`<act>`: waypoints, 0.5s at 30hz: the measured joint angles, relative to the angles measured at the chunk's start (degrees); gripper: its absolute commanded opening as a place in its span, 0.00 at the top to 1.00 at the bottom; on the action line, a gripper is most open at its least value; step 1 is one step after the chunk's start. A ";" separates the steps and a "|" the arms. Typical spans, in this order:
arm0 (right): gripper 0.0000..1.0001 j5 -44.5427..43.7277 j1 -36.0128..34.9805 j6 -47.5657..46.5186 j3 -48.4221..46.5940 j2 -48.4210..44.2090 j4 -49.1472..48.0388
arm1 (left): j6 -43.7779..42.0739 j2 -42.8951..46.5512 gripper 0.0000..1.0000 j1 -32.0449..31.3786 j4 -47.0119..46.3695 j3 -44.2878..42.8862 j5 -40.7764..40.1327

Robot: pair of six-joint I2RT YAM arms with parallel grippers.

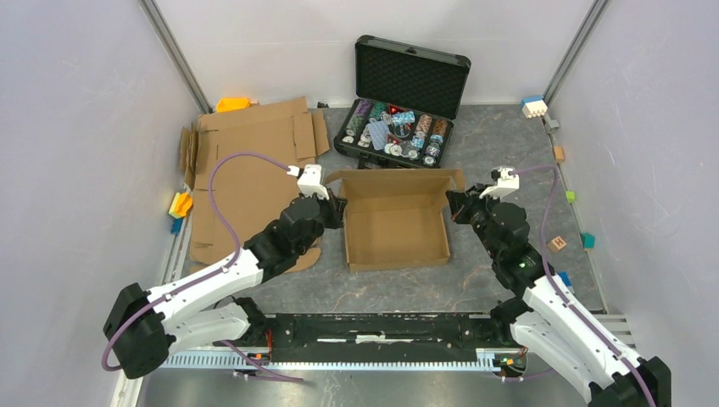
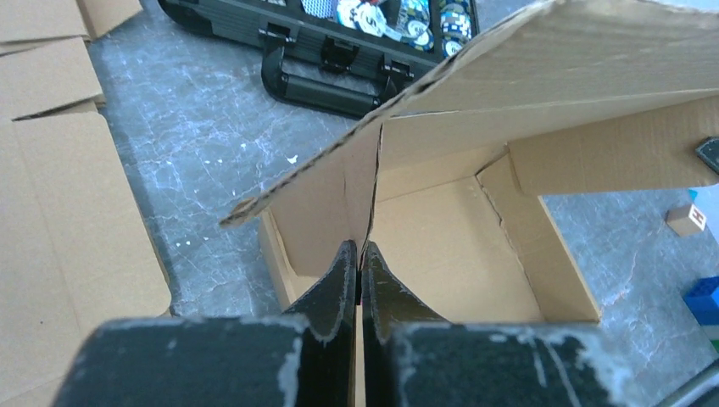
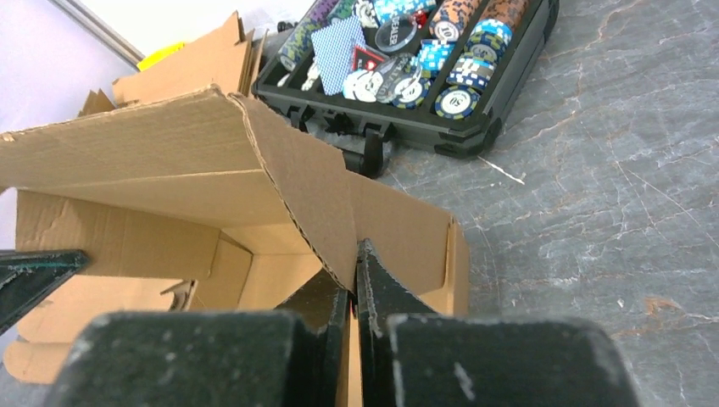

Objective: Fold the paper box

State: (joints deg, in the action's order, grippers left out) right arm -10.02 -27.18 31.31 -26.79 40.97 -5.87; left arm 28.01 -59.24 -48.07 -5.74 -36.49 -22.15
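Nearest, along the table's front edge: a black mounting rail with both arm bases bolted on, purple cables looping off each arm.

Just past that, grey marbled tabletop, scuffed and flecked with white.

At mid-table, the paper box: plain brown corrugated card, mouth up, set between the two arms and just in front of the black case. Short side walls upright, and a wide flap raised along the far side, seen from the wrist cameras as leaning over the opening.

Left gripper at the box's left wall, jaws pressed together with the thin card edge pinched between them. Right gripper likewise clamped on the right wall, one finger partly hidden behind the card.

Left of the box, flat cardboard sheets spread out and overlapping, reaching to the left wall.

Farther back, the case lid open and upright, foam-lined, with rows of colourful chips in the tray.

Scattered at the margins: small toy blocks, among them an orange one at the far left, a white and blue one at the far right, and a wooden cube by the right arm.

All around, pale, plain walls with slanted metal posts in the far corners.
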 measured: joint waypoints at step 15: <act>0.90 4.04 -0.59 -4.63 7.17 -7.02 6.01 | 4.13 0.15 0.41 -0.87 9.90 3.39 11.56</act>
State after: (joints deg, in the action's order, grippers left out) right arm -5.98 -27.77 26.68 -19.62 33.95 0.14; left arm 32.14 -59.09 -48.95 4.16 -33.10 -10.59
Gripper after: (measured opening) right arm 0.102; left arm 0.505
